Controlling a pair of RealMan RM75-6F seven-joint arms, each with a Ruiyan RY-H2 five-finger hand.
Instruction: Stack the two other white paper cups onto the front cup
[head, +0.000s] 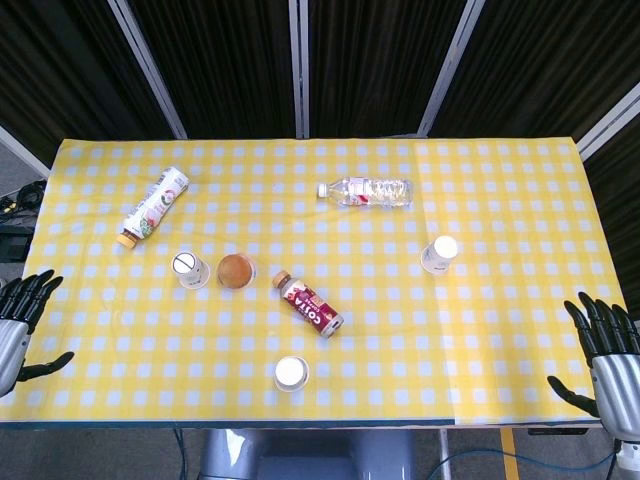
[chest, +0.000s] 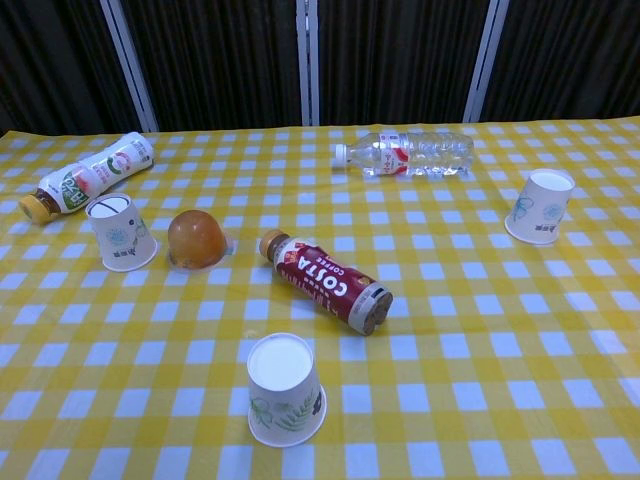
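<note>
Three white paper cups stand upside down on the yellow checked table. The front cup (head: 291, 374) (chest: 284, 391) is near the front edge at the middle. A second cup (head: 190, 269) (chest: 121, 232) stands at the left, and the third cup (head: 438, 254) (chest: 540, 206) at the right. My left hand (head: 22, 325) hangs at the table's left front corner, fingers spread, holding nothing. My right hand (head: 606, 360) is at the right front corner, fingers apart and empty. Neither hand shows in the chest view.
A dark red Costa coffee bottle (head: 311, 305) (chest: 324, 280) lies between the cups. An orange dome-shaped object (head: 237, 270) (chest: 196, 240) sits beside the left cup. A white drink bottle (head: 154, 205) (chest: 85, 176) lies at back left, a clear water bottle (head: 365, 192) (chest: 407, 153) at back middle.
</note>
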